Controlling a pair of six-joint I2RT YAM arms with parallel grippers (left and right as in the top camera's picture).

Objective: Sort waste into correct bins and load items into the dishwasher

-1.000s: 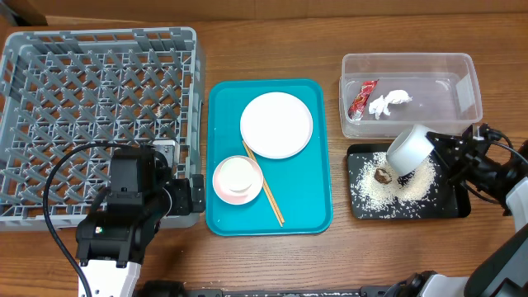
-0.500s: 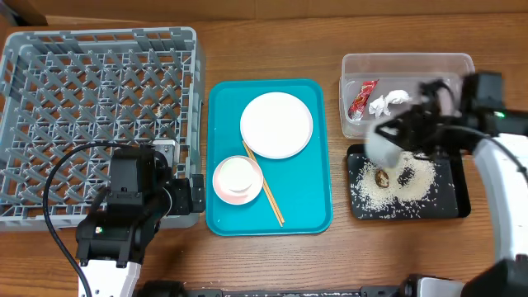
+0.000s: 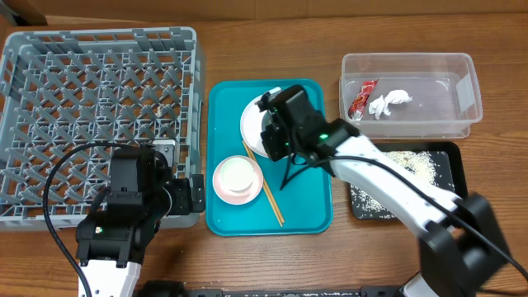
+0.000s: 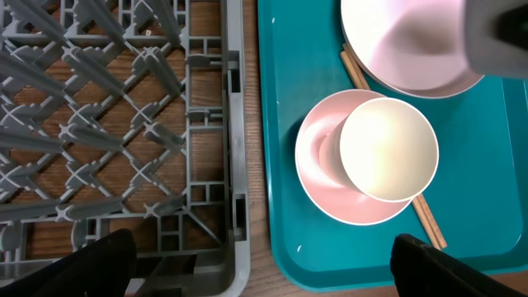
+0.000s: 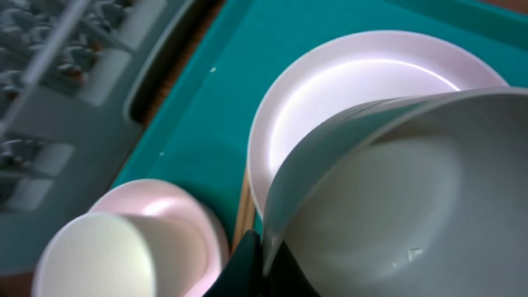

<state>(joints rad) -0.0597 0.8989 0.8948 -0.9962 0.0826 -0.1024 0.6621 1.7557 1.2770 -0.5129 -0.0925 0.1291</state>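
Above plate [image 5: 330, 91]: right end effector [image 5: 260, 264] grips bowl [image 5: 396, 198]; left end effector [image 4: 264, 272] agape, empty; tub [image 3: 467, 91]: wrapper [image 3: 361, 97], tissue [image 3: 388, 102]

You're at a robotics lab bench staged as a dish-clearing station, not a working kitchen. The plain wooden worktop [image 3: 272, 260] carries a tidy set of props around a teal tray [image 3: 224, 115]: a grey dish rack [image 3: 99, 91] to the left of it, a clear tub [image 3: 408, 56] and a black tray [image 3: 452, 161] to the right of it. The left arm [image 3: 124, 223] sits left of the teal tray, its black cable [image 3: 62, 177] looping over the rack. The right arm [image 3: 388, 186] reaches across the tray from the right. You get 3 views: 1 overhead, 2 wrist-mounted.
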